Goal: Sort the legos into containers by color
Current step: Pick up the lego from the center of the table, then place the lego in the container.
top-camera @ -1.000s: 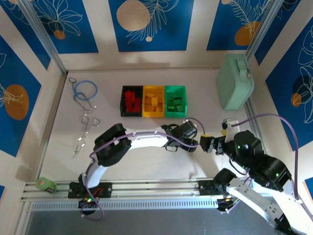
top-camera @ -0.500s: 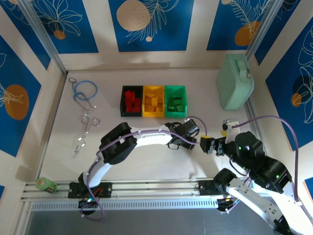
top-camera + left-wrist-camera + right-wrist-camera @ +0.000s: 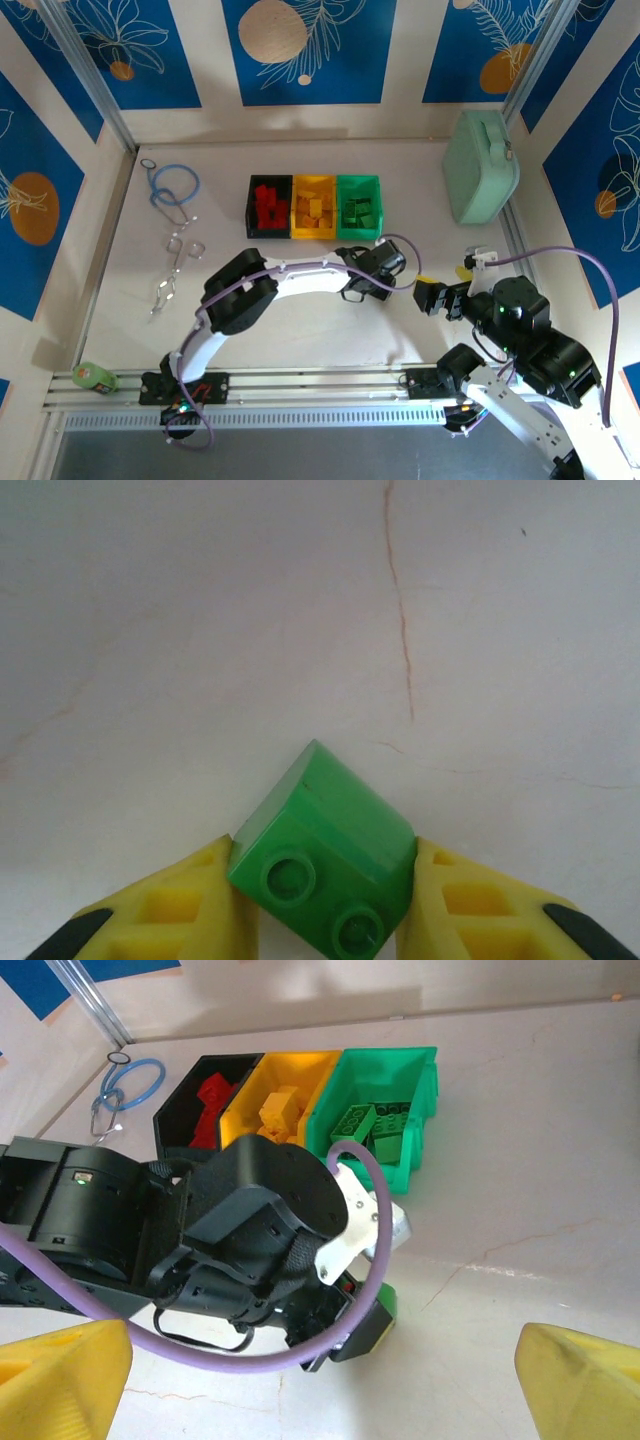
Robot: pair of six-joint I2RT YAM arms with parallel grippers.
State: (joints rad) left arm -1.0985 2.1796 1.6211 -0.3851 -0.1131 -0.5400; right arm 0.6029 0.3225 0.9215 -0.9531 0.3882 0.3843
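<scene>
Gripping a green lego [image 3: 330, 840] over the table [image 3: 200, 630], near the green bin [image 3: 358, 179], the left tool [image 3: 322, 910] looks to be on a last delivery, since that bin, the yellow bin [image 3: 314, 179] and the black bin [image 3: 251, 208] already hold sorted bricks [image 3: 267, 210], while the right tool [image 3: 320, 1380] hangs wide open.

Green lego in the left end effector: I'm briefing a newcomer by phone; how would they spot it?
Find the row of three bins; take the green bin at its right end. Just nearer the arm bases, the left end effector pinches a green lego between yellow fingers. Unlike the legos lying in the bins, it is gripped, tilted, two studs showing.
</scene>
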